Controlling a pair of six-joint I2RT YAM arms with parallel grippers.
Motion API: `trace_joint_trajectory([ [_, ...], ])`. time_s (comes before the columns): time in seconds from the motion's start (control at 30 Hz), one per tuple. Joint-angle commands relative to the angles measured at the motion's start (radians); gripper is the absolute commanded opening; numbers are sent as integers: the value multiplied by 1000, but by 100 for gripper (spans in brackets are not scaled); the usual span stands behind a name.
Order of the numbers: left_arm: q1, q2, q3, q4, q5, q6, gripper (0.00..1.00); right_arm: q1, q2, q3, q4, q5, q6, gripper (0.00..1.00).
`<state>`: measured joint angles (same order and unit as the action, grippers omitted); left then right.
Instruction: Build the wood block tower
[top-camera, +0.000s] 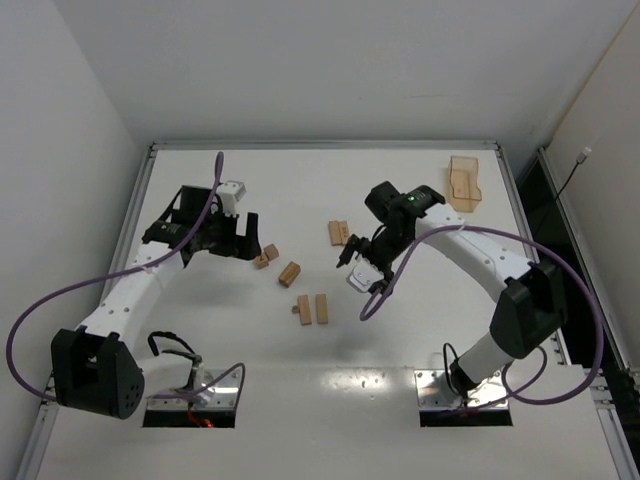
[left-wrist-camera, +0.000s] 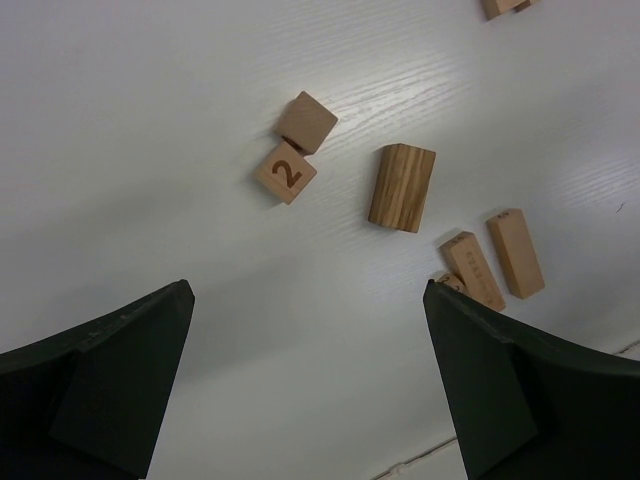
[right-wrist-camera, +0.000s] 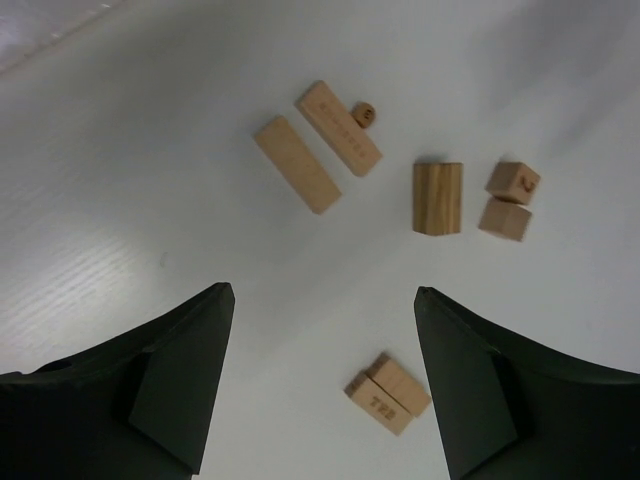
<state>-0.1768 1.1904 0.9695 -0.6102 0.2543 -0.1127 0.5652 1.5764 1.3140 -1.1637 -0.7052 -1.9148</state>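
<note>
Several light-tan wood blocks lie loose and flat on the white table, and no tower of stacked blocks shows. Two cubes (top-camera: 265, 255), one marked "2" (left-wrist-camera: 286, 171), sit beside a thick block (top-camera: 290, 273). Two long bars (top-camera: 313, 308) lie side by side with a tiny piece (right-wrist-camera: 364, 115) next to them. A pair of short bars (top-camera: 338, 233) lies under my right gripper (top-camera: 350, 252), between its fingers in the right wrist view (right-wrist-camera: 388, 392). My right gripper (right-wrist-camera: 325, 380) is open and empty. My left gripper (top-camera: 247, 240) is open and empty just left of the cubes, and its wrist view (left-wrist-camera: 310, 380) shows bare table between the fingers.
A translucent orange-tan tray (top-camera: 463, 183) stands at the far right of the table. The table has a raised metal rim (top-camera: 320, 145) along the left, back and right. Purple cables (top-camera: 480, 235) hang along both arms.
</note>
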Motion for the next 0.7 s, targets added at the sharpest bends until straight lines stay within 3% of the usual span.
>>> trace_joint_trajectory([
  [0.0, 31, 17, 29, -5, 31, 4, 100, 2, 25, 28, -241, -82, -722, 70],
  [0.2, 120, 115, 112, -5, 66, -18, 100, 22, 77, -41, -241, 84, -1105, 70],
  [0.27, 161, 135, 121, -5, 105, -27, 100, 41, 127, 29, -241, 56, -1090, 70],
  [0.4, 192, 135, 92, 21, 134, -47, 100, 62, 194, 138, -241, -71, -892, 71],
  [0.5, 192, 104, 54, 43, 116, -47, 100, 73, 194, 203, -177, -167, -527, 71],
  [0.53, 192, 89, 37, 52, 87, -56, 100, 93, 159, 212, -77, -189, -214, 71],
  [0.57, 192, 89, 28, 52, 76, -70, 100, 105, 139, 221, -76, -189, -32, 71],
  [0.63, 183, 61, 9, 61, 62, -91, 100, 136, 97, 222, 129, -118, 353, 62],
  [0.67, 183, 52, -9, 72, 51, -105, 100, 165, 80, 231, 207, -75, 766, 59],
])
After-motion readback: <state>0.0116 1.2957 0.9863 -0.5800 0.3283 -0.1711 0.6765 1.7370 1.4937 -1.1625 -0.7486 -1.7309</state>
